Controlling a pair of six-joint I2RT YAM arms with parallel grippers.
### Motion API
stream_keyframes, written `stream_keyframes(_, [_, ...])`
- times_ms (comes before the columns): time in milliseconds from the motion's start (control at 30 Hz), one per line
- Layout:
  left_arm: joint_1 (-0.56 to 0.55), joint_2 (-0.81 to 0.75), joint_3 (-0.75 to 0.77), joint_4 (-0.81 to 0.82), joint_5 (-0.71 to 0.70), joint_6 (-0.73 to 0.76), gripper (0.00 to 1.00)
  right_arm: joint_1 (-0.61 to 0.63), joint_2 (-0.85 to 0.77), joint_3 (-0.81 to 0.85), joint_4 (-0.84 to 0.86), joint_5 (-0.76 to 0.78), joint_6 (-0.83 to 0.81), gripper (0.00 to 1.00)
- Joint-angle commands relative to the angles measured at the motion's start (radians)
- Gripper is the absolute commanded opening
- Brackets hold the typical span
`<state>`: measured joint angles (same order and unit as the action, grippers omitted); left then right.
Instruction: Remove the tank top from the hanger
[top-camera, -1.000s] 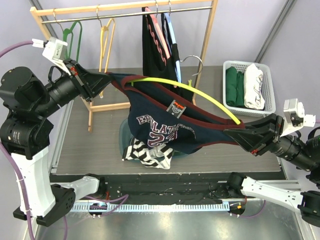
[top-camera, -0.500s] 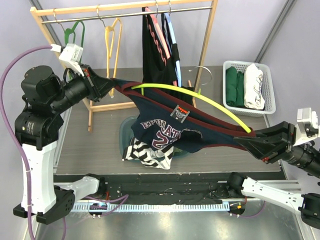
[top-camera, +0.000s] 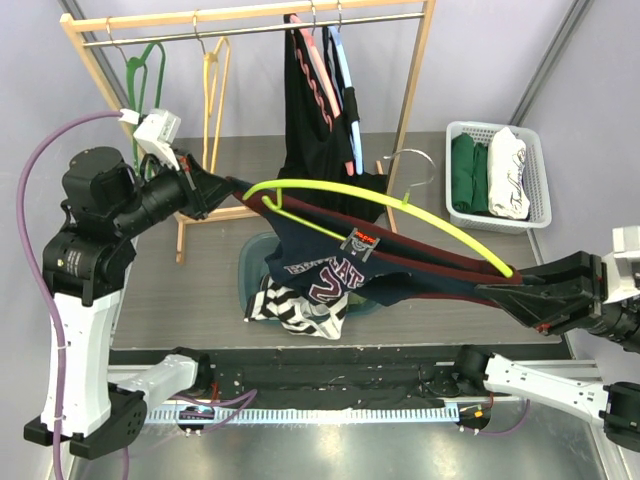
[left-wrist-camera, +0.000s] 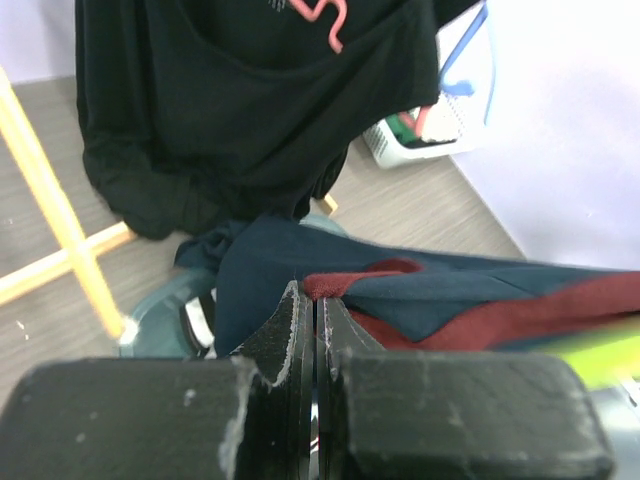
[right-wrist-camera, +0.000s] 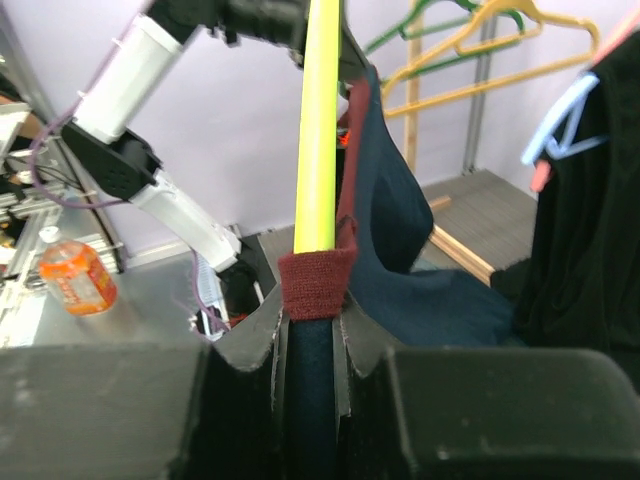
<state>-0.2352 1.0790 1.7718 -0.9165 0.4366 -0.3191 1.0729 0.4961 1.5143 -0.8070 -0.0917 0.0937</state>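
- Grey wood-grain worktop is carrying the scene, with pale lilac walls closing in behind it and a metal edge running along the near side.
- One wooden clothes rack is standing at the back. Two empty hangers are hanging on its rail, a green hanger and a yellow hanger, with dark clothing hanging to their right.
- One white basket is sitting at the right, holding two folded items, one green and one white.
- One pile of clothes is lying in a teal tub on the middle of the worktop.
- One navy tank top with maroon trim is hanging in the air above that pile, stretched taut between the two arms. Its long axis is running from back left to front right, and its printed lettering is facing up.
- One lime hanger is sitting inside it, arching along the same line, its metal hook pointing toward the rack.
- Left end effector is pressing its fingers together on the maroon edge at the left end.
- Right end effector is pinching the cloth at the right end, where maroon trim is wrapping the lime hanger's tip.
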Motion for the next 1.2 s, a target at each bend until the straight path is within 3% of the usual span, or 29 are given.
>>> stream_keyframes(0, [0.030,-0.002,-0.057,0.038,-0.182,0.069,0.00,0.035,-0.073,0.046,0.293,-0.092,-0.002,0.01])
stream_keyframes(200, [0.020,-0.028,-0.130,0.039,-0.139,0.080,0.00,0.050,-0.048,0.043,0.315,-0.076,-0.023,0.01])
stream_keyframes(333, [0.010,-0.039,-0.127,0.034,-0.027,0.061,0.00,0.050,-0.004,0.027,0.310,-0.046,-0.031,0.01])
stream_keyframes(400, [0.010,-0.044,-0.100,0.030,0.022,0.069,0.17,0.050,0.027,0.015,0.307,-0.028,-0.034,0.01])
stream_keyframes(433, [0.011,-0.044,-0.082,0.016,0.033,0.078,0.32,0.053,0.036,0.011,0.302,-0.020,-0.035,0.01])
stream_keyframes(467, [0.010,-0.039,-0.036,0.008,0.048,0.100,0.60,0.052,0.050,0.004,0.299,-0.019,-0.035,0.01])
stream_keyframes(533, [0.010,-0.039,0.014,-0.019,0.057,0.126,0.93,0.052,0.064,0.003,0.301,-0.019,-0.034,0.01])
stream_keyframes(567, [0.011,-0.039,0.056,-0.030,0.066,0.143,0.98,0.052,0.071,0.007,0.301,-0.019,-0.035,0.01])
stream_keyframes(867, [0.011,-0.054,0.184,-0.123,-0.085,0.371,1.00,0.052,0.122,0.049,0.298,-0.008,-0.049,0.01])
stream_keyframes(1000, [0.011,-0.086,0.132,-0.261,0.108,0.543,1.00,0.052,0.113,0.047,0.331,0.078,-0.054,0.01])
stream_keyframes(1133, [0.011,-0.149,0.042,-0.314,0.226,0.581,0.99,0.053,0.084,-0.008,0.419,0.190,-0.048,0.01])
stream_keyframes(1167, [0.011,-0.159,0.023,-0.305,0.313,0.550,0.98,0.053,0.076,-0.038,0.433,0.208,-0.048,0.01])
